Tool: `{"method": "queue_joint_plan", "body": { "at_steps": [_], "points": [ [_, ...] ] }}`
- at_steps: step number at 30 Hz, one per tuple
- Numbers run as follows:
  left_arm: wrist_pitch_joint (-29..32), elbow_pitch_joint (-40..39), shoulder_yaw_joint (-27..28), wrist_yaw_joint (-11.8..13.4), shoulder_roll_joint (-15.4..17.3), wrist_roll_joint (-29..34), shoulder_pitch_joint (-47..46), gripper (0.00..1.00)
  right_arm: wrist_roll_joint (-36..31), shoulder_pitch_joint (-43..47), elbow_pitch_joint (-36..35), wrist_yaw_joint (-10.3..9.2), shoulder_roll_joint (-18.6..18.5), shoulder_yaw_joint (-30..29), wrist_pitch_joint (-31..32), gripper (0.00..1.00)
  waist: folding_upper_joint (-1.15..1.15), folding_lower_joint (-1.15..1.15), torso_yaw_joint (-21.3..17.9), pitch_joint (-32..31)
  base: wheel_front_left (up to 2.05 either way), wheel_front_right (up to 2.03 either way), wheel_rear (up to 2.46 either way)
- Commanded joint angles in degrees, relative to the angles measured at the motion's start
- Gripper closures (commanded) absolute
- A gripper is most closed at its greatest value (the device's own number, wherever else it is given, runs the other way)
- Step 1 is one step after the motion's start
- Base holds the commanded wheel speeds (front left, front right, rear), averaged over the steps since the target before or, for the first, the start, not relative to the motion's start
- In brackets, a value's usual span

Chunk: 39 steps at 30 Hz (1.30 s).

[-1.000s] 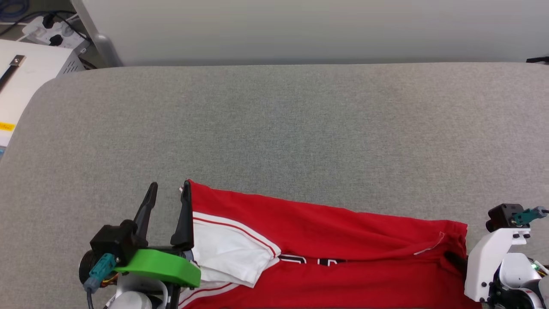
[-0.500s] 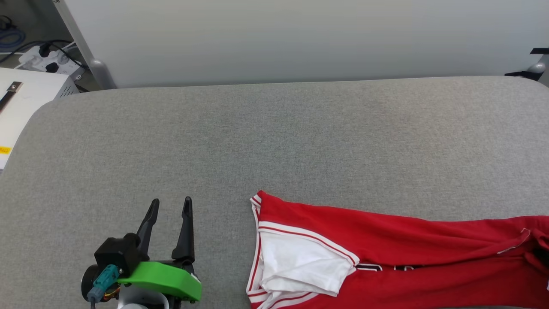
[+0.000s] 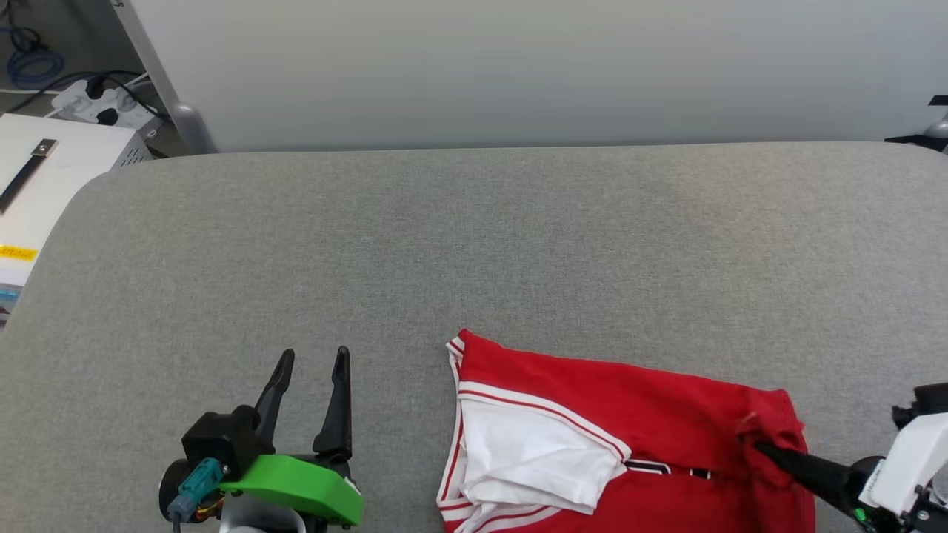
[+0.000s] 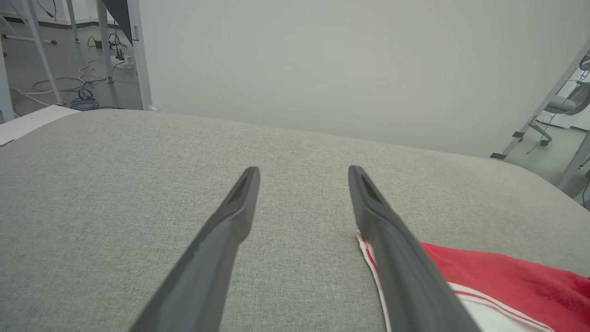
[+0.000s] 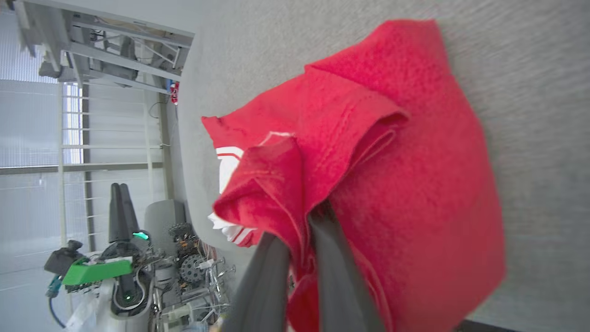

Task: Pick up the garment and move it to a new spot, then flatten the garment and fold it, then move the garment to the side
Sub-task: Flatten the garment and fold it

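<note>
The garment (image 3: pixel 637 414), red with a white sleeve and striped trim, lies at the front right of the grey table (image 3: pixel 474 237). My right gripper (image 3: pixel 763 448) is shut on the garment's right end, which is bunched and lifted around the fingers (image 5: pixel 341 276); the red cloth (image 5: pixel 392 175) hangs over them in the right wrist view. My left gripper (image 3: pixel 312 359) stands open to the left of the garment, apart from it, nothing between its fingers (image 4: pixel 235 216). In the left wrist view the garment's striped edge (image 4: pixel 484 272) shows just behind the right finger.
A pale wall panel (image 3: pixel 518 66) runs along the table's far edge. A white box (image 3: pixel 52 178) and a power strip with cables (image 3: pixel 96 104) sit off the table's left end. Bare grey surface lies ahead and to the left.
The garment's right end has been drawn left and bunched up by my right gripper. My left gripper has stayed open and hardly moved.
</note>
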Motion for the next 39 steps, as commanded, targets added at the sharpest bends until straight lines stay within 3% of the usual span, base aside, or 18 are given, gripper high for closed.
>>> {"method": "queue_joint_plan", "body": {
  "at_steps": [1, 6, 13, 20, 27, 29, 30, 36, 39],
  "points": [
    [0.04, 0.21, -0.21, -0.3, -0.02, -0.47, -0.72, 0.0, 2.99, -0.88, -0.55, -0.03, 1.42, -0.26, 1.58, 1.0, 0.0, 0.0, 0.63, 0.3, 0.0, 0.0, 0.0],
    [0.13, 0.39, -0.55, -0.61, -0.15, -0.72, -1.79, 0.0, 12.33, -2.88, 0.15, -0.03, 3.53, 1.43, 3.89, 1.0, 0.0, 0.0, 1.96, 1.36, 0.0, 0.0, 0.0],
    [0.19, 0.83, -1.6, -1.17, -0.66, -0.39, -4.56, 0.0, 22.36, -6.33, 2.86, -0.03, 3.66, 13.95, -3.11, 1.0, 0.0, 0.0, 5.13, 4.29, 0.0, 0.0, 0.0],
    [-0.02, 1.45, -2.26, -1.69, -1.63, -0.17, -7.06, 0.0, 24.42, -10.48, 4.89, -0.03, 3.67, 26.67, -10.71, 1.0, 0.0, 0.0, 7.65, 7.71, 0.0, 0.0, 0.0],
    [-0.19, 2.89, -2.58, -2.19, -2.32, -0.09, -8.45, 0.0, 18.95, -12.08, 9.5, -0.03, 3.67, 33.38, -16.63, 1.0, 0.0, 0.0, 8.85, 9.54, 0.0, 0.0, 0.0],
    [-0.23, 3.17, -2.53, -2.25, -2.36, -0.06, -8.58, 0.0, 18.36, -12.23, 9.98, -0.03, 3.67, 34.0, -17.7, 0.51, 0.0, 0.0, 8.82, 9.62, 0.0, 0.0, 0.0],
    [-0.25, 3.31, -2.46, -2.28, -2.37, -0.05, -8.62, 0.0, 18.41, -12.31, 10.09, -0.03, 3.67, 34.27, -18.36, 0.0, 0.0, 0.0, 8.74, 9.59, 0.0, 0.0, 0.0],
    [-0.31, 4.29, -2.54, -2.67, -2.27, 0.0, -8.57, 0.0, 18.38, -12.62, 7.71, -0.03, 2.62, 35.7, -18.92, 0.0, 0.0, 0.0, 7.58, 8.4, 0.0, 0.0, 0.0],
    [-0.33, 4.77, -2.59, -2.57, -2.05, -0.04, -8.08, 0.0, 15.15, -12.26, 2.68, -0.03, -0.5, 36.23, -21.83, 0.0, 0.0, 0.0, 6.01, 6.79, 0.0, 0.0, 0.0]
  ]
}}
